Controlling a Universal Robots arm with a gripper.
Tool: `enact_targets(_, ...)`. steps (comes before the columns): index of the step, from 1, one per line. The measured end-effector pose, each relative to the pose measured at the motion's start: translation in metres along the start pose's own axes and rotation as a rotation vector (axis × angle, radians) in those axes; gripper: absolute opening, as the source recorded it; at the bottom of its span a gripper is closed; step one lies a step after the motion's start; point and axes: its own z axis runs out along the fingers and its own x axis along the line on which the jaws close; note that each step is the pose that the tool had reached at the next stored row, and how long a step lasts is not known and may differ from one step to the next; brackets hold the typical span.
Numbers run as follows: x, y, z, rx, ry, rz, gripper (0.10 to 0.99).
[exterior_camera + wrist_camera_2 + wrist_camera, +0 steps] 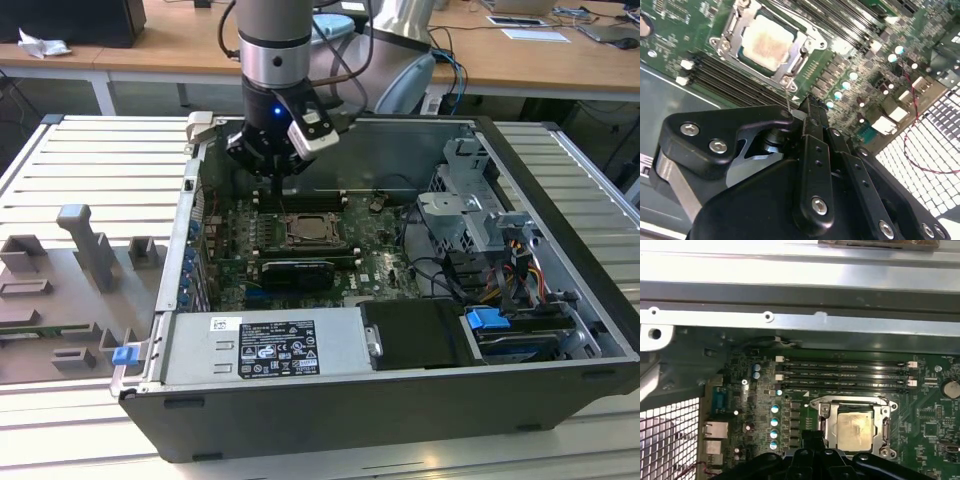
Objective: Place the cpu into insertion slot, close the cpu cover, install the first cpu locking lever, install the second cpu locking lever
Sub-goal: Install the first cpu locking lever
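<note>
rear: wooden desks (520, 65) — papers (536, 34) on top | front: pale slatted table (90, 150)

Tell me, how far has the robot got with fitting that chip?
The cpu already sits in place on the motherboard, with the cpu cover lying flat around it. The gripper hovers low over the board beside them. Whether either locking lever is latched cannot be told, so those may remain.

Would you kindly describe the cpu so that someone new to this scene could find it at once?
Look inside the open dark grey computer case, at the green motherboard on its floor. Near the board's middle, beside the long black memory slots, a silver-grey metal frame surrounds a small flat square chip, the cpu. Its pale, plain metal top stands out from the green board around it.
</note>
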Motion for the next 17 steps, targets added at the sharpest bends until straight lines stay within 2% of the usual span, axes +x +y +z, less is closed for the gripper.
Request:
enact_targets(4, 0.0076, 0.0026, 0.0017, 0.000, 0.0002, 0.000, 0.106)
enact_targets(10, 0.0124, 0.0093, 0.0054, 0.000, 0.0002, 0.000, 0.106)
enact_targets(17, 0.0131, 0.0179, 0.0085, 0.000, 0.0003, 0.000, 0.106)
